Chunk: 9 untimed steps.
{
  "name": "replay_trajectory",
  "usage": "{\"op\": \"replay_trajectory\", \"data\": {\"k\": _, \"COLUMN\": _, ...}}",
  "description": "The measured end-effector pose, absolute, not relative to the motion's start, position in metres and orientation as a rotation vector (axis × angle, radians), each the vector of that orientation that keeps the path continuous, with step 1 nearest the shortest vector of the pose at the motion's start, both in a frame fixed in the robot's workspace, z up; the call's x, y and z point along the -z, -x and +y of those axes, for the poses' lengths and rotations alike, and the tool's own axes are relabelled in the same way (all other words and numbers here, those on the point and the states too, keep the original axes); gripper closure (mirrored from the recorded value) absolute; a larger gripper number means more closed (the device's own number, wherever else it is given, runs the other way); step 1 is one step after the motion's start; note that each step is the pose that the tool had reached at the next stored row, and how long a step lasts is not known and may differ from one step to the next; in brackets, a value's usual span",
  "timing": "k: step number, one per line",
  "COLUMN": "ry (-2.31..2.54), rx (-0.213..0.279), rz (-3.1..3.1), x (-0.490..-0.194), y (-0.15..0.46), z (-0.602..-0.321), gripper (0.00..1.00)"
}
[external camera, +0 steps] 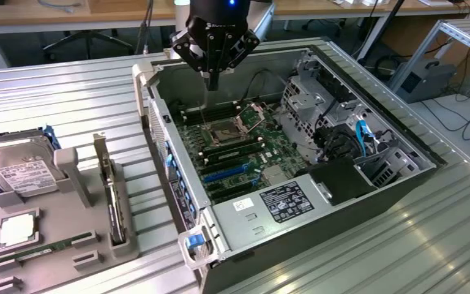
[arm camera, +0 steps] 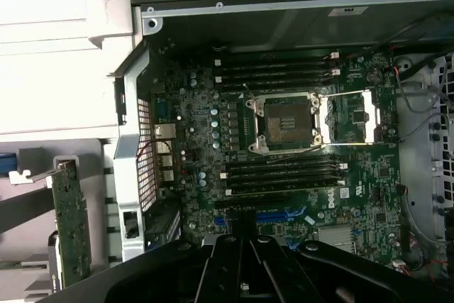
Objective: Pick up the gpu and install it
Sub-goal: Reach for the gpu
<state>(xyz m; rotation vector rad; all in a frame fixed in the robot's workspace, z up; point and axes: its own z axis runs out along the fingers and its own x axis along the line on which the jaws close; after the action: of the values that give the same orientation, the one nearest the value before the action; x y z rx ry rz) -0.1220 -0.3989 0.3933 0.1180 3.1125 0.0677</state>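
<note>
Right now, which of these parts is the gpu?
Find the open computer case; to the exterior view's left lies a grey holder tray. The gpu stands on edge in its slot nearest the case, a thin long card, unlike the boxy hard drive and narrow green RAM stick.

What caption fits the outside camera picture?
Shut gripper above the open case; gpu upright in the holder beside it.
</note>
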Motion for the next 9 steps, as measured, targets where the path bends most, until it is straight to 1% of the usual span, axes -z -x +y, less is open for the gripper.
{"op": "replay_trajectory", "data": {"k": 5, "ry": -0.118, "rx": -0.068, "rz": 3.112, "x": -0.393, "y": 0.124, "z": -0.399, "gripper": 0.89}}
{"op": "replay_trajectory", "data": {"k": 9, "ry": -0.118, "rx": -0.068, "rz": 3.112, "x": -0.393, "y": 0.141, "z": -0.399, "gripper": 0.89}}
